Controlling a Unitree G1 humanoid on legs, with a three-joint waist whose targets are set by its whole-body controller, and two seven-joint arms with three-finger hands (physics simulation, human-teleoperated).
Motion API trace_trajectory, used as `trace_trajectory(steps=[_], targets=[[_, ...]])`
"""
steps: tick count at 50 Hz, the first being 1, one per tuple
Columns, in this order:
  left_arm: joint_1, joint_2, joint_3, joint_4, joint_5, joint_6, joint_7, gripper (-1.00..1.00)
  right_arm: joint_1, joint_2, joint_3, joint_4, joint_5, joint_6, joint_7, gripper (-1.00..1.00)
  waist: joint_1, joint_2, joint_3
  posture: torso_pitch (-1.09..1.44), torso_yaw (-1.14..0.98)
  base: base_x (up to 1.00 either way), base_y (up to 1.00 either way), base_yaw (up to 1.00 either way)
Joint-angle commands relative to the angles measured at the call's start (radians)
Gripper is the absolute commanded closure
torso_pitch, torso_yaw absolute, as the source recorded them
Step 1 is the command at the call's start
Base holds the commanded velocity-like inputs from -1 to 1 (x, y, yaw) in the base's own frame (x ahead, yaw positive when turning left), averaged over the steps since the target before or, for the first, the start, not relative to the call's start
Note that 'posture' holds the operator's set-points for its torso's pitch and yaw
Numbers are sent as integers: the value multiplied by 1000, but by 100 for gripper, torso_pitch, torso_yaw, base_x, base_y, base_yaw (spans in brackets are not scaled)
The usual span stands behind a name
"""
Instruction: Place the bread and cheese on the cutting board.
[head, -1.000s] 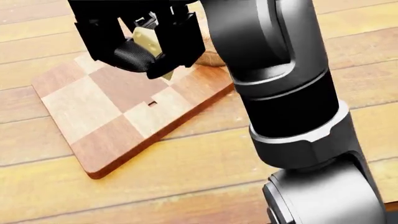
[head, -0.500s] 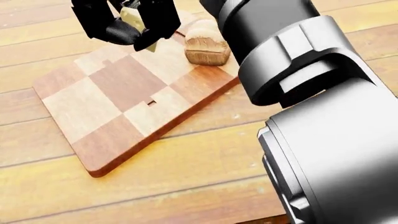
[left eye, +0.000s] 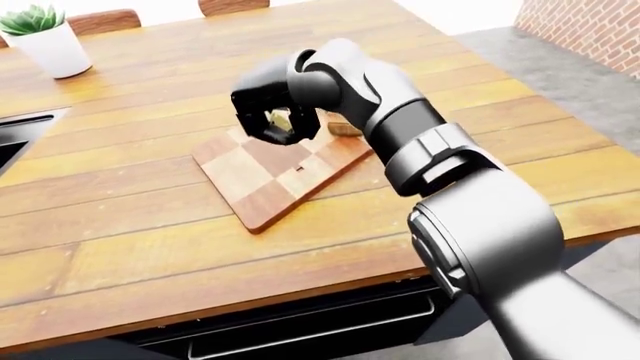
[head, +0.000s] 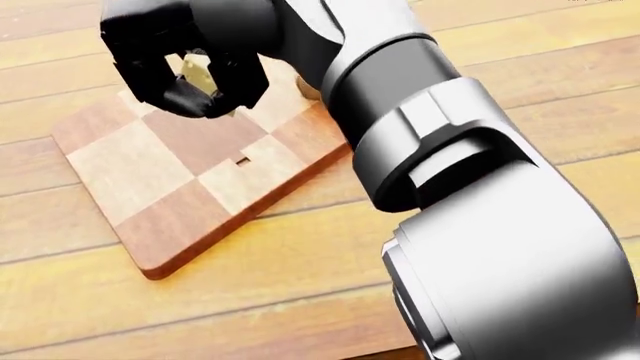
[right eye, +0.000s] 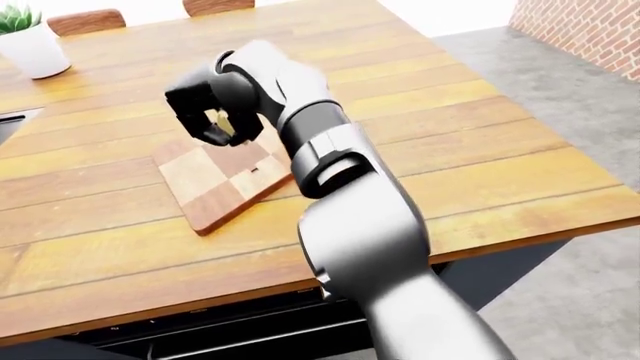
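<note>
My right hand (head: 195, 84) is shut on a pale yellow cheese wedge (head: 203, 78) and holds it just above the upper part of the checkered wooden cutting board (head: 165, 176). The hand and cheese also show in the left-eye view (left eye: 278, 120). The brown bread (left eye: 344, 129) lies at the board's right corner, mostly hidden behind my right forearm. My left hand is not in view.
The board lies on a long wooden table (left eye: 150, 247). A potted plant in a white pot (left eye: 48, 41) stands at the top left. A dark sink (left eye: 15, 135) sits at the left edge. Chair backs (left eye: 232, 6) show beyond the table's top edge.
My right hand, still holding the cheese, has come down and slightly left over the board. My forearm has swung across and now covers most of the bread.
</note>
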Motion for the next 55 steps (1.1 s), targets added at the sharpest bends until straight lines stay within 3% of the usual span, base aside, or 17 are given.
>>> trace_trajectory(steps=[1, 21, 44, 45, 47, 48, 49, 51, 55], targets=[[-12, 24, 19, -14, 2, -23, -2, -100, -29, -9, -10, -36, 0, 6, -36, 100, 0, 10, -25, 0, 0, 0, 0, 0], [-10, 20, 16, -24, -1, -22, 2, -100, 3, 9, -4, -24, -88, -19, -165, 100, 8, 2, -28, 0, 0, 0, 0, 0], [-3, 19, 29, -17, -2, -22, -8, -100, 41, 34, -9, -17, -116, 19, -207, 100, 10, 1, -29, 0, 0, 0, 0, 0], [-3, 18, 29, -17, -2, -22, -9, -100, 42, 34, -9, -18, -116, 18, -208, 95, 10, 1, -29, 0, 0, 0, 0, 0], [-2, 16, 28, -19, 0, -23, -8, -100, 43, 33, -8, -18, -119, 16, -207, 65, 10, 1, -29, 0, 0, 0, 0, 0], [-2, 15, 28, -20, 0, -23, -9, -100, 44, 33, -7, -18, -120, 15, -205, 36, 10, 1, -29, 0, 0, 0, 0, 0], [-1, 15, 28, -20, 0, -23, -9, -100, 45, 32, -6, -18, -121, 14, -205, -25, 10, 1, -30, 0, 0, 0, 0, 0], [1, 11, 29, -20, 2, -24, -11, -100, 46, 31, -6, -17, -123, 14, -204, -100, 10, 1, -30, 0, 0, 0, 0, 0], [2, 9, 30, -22, 2, -23, -12, -100, 46, 32, -6, -18, -125, 14, -205, -100, 10, 1, -31, 0, 0, 0, 0, 0]])
